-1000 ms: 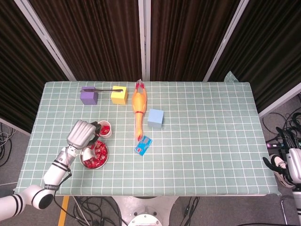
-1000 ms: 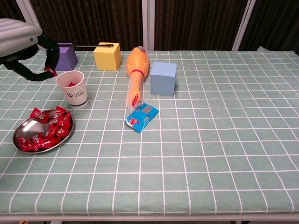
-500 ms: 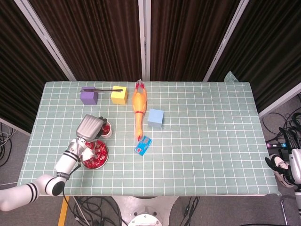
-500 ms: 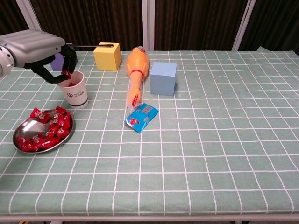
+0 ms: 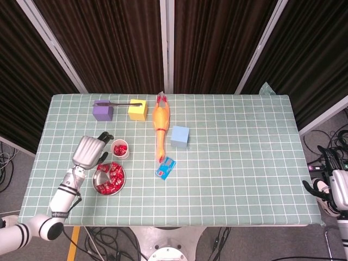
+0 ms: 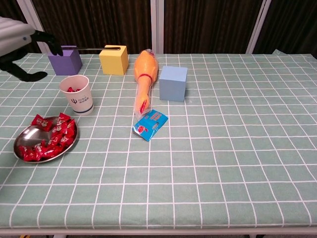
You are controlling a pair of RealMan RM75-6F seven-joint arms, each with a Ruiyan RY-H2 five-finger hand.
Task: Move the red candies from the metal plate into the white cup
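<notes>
- Beside the white paper cup (image 5: 120,149), the left hand (image 5: 88,150) hovers with fingers spread, holding nothing.
- Red wrapped candies (image 6: 51,140) lie heaped on the round metal plate (image 6: 22,140); a few sit inside the cup.
- At the table's far right edge, the right hand (image 5: 335,190) hangs; it is open and holds nothing.

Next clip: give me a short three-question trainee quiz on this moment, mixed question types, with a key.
1. True or false: the robot's left hand holds a red candy.
2. Which lies nearest the blue snack packet? A) purple block B) orange rubber chicken C) yellow block
3. Fill in: red candies lie in the round metal plate and in the ____.

Key: 1. False; it is empty, beside the white paper cup. 2. B. 3. white paper cup.
</notes>
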